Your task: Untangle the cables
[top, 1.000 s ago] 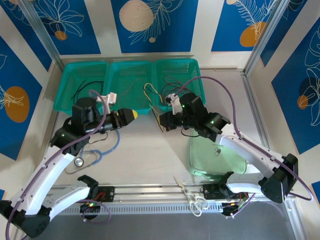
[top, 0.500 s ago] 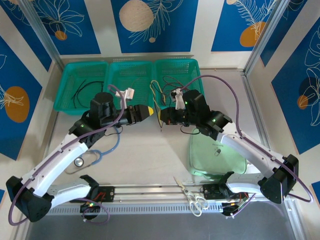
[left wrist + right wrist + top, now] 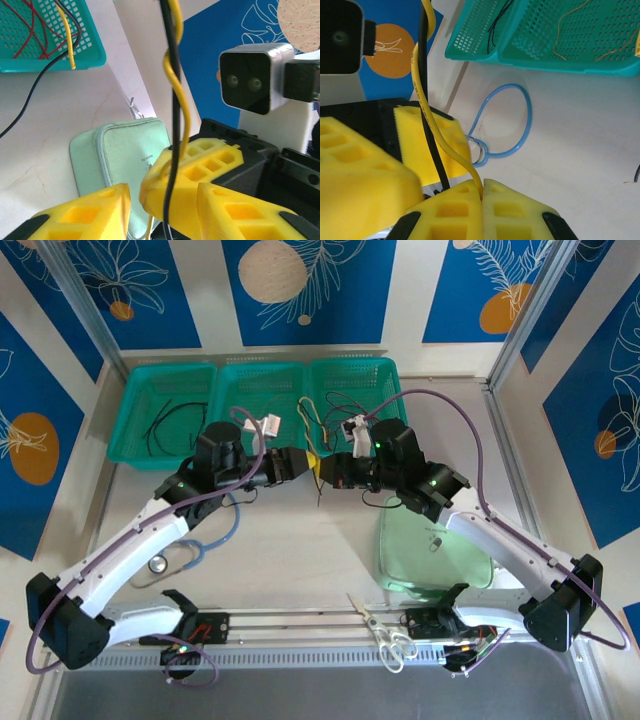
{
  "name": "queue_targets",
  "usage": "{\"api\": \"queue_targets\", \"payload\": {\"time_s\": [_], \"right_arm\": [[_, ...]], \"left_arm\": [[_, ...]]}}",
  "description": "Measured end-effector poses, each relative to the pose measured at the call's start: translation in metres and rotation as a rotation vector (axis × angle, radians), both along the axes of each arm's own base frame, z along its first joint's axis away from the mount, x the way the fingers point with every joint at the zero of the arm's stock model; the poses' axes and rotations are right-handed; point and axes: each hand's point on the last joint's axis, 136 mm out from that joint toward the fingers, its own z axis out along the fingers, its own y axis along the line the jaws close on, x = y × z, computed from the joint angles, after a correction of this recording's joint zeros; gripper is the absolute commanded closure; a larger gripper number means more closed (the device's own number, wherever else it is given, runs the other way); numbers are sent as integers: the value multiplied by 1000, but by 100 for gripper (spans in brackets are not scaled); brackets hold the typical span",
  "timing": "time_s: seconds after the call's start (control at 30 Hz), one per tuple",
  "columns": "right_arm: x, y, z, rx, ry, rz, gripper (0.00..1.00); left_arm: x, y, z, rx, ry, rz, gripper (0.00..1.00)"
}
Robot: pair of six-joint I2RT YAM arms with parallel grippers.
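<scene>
Two cables (image 3: pixel 173 95), one yellow and one black, twist round each other above the desk (image 3: pixel 300 540), just in front of the green basket (image 3: pixel 352 372) on the right. The right hand (image 3: pixel 482 192) is clamped tight on the yellow one only. The left hand (image 3: pixel 164 196) straddles the pair, fingers apart, gripping nothing.

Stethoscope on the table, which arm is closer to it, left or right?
Left. The left arm runs right beside the stethoscope, whose metal disc lies next to its white forearm. The right arm is on the other side, above the green pouch.
</scene>
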Motion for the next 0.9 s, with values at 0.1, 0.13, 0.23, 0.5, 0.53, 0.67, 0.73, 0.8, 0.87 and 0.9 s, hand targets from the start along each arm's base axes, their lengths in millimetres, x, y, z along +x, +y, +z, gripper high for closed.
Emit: {"api": "queue_targets", "payload": {"time_s": [0.1,0.13,0.23,0.5,0.53,0.67,0.73,0.8,0.87,0.9], "right_arm": [[-1,0,0,1,2,3,100],[-1,0,0,1,2,4,100],[-1,1,0,3,2,7,100],[-1,0,1,7,3,11,100],[-1,-2,2,8,2,6,100],[0,-15,12,21,-14,-22,100],[0,-26,21,35,-28,-42,100],[1,-39,30,50,-45,-70,100],[2,-52,39,62,-67,-101,100],[3,-60,44,68,-79,-120,100]], "left_arm": [[1,-1,-1,-1,0,-1,66],[1,-2,0,-3,-2,-1,68],[2,-2,2,-9,-8,0,77],[4,-1,2,-5,-14,17,100],[4,-1,2,-1,-17,19,100],[5,6,0,23,-28,42,100],[6,12,2,32,-38,58,100],[6,20,3,41,-47,73,100],[9,32,5,47,-50,99,100],[10,39,7,48,-54,111,100]]}}
